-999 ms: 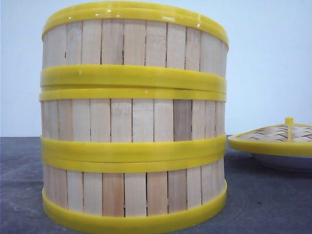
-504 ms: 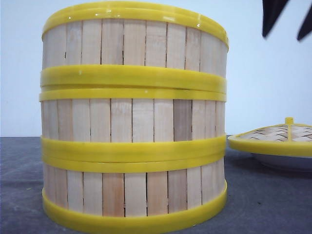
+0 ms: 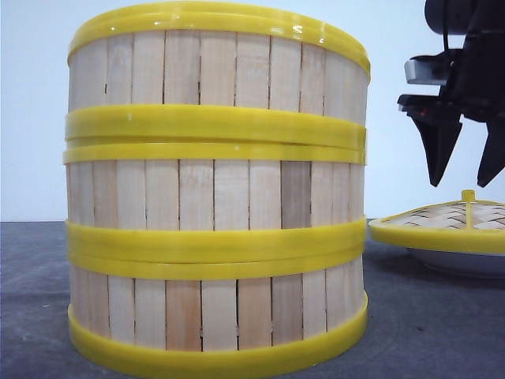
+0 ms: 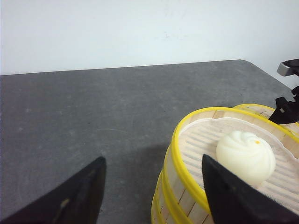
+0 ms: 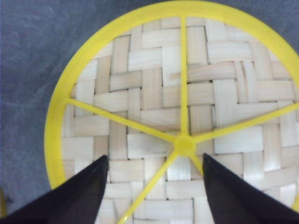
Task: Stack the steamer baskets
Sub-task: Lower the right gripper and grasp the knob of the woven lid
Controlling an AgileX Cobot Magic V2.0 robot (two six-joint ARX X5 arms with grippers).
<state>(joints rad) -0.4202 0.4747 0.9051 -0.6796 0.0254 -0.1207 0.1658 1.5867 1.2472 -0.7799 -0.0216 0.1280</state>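
Three steamer baskets stand stacked in one column: the top one [image 3: 217, 75], the middle one [image 3: 213, 193] and the bottom one [image 3: 213, 312]. The left wrist view shows the top basket's rim [image 4: 180, 154] and a white bun [image 4: 245, 156] lying inside. My left gripper [image 4: 153, 158] is open and high beside the stack, one finger over the rim and nothing held. My right gripper [image 3: 460, 180] is open and hangs just above the domed woven lid [image 3: 442, 225]. In the right wrist view that gripper [image 5: 152, 158] straddles the lid's weave [image 5: 154, 88] beside the knob [image 5: 184, 144].
The lid rests on a shallow white plate [image 3: 461, 260] to the right of the stack. Dark grey table [image 4: 93, 107] runs back to a white wall. From the left wrist, the right arm [image 4: 287, 109] shows just past the stack.
The right gripper has come down from above the front view, fingertips first, to hang just over the lid. The stack and the lid have not moved.
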